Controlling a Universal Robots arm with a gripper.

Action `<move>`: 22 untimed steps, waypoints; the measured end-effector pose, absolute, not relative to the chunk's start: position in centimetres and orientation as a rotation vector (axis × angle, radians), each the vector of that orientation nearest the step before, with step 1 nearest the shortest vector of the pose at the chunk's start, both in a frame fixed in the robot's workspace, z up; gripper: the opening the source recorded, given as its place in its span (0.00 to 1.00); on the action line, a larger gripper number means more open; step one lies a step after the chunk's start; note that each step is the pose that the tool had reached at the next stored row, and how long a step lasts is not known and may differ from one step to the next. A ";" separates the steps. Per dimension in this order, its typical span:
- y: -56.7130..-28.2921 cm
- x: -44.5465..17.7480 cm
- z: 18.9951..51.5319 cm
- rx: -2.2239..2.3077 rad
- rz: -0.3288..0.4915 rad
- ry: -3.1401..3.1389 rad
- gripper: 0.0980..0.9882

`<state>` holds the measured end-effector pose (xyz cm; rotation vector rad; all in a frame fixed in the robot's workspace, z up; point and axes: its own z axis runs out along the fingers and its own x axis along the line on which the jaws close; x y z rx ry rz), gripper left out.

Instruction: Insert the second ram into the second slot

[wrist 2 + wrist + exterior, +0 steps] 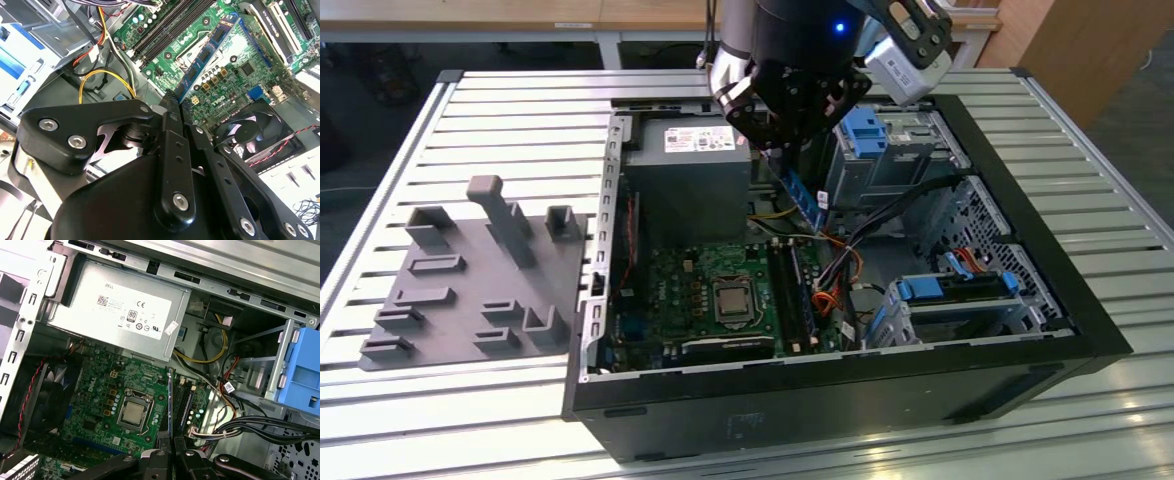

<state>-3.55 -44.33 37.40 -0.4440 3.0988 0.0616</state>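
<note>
Clamping the second ram (803, 198) by its flat faces, your gripper (778, 150) is closed on it above the motherboard (694, 290), not yet in the memory slots (790, 285). Held so, its thin edge seems lined up with the slots below for seating.

One held ram (206, 57), one power supply (115, 310), one fan (250, 134), one processor (132, 413).

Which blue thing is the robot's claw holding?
The thin, flat second ram, a blue circuit stick pinched in the gripper above the motherboard. The other blue things are chunky plastic drive-bay clips, which the gripper does not touch.
</note>
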 end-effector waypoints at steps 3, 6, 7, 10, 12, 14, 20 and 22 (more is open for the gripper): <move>-44.3 -3.5 37.4 -0.439 0.062 3.099 0.04; -44.3 -3.5 37.4 -0.435 0.062 3.100 0.04; -44.3 -3.5 37.4 -0.433 0.062 3.100 0.04; -44.3 -3.5 37.4 -0.429 0.062 3.101 0.04; -44.3 -3.5 37.4 -0.426 0.062 3.101 0.04; -44.3 -3.5 37.4 -0.423 0.062 3.101 0.04; -44.3 -3.5 37.4 -0.414 0.061 3.103 0.04; -44.3 -3.5 37.3 -0.410 0.061 3.103 0.04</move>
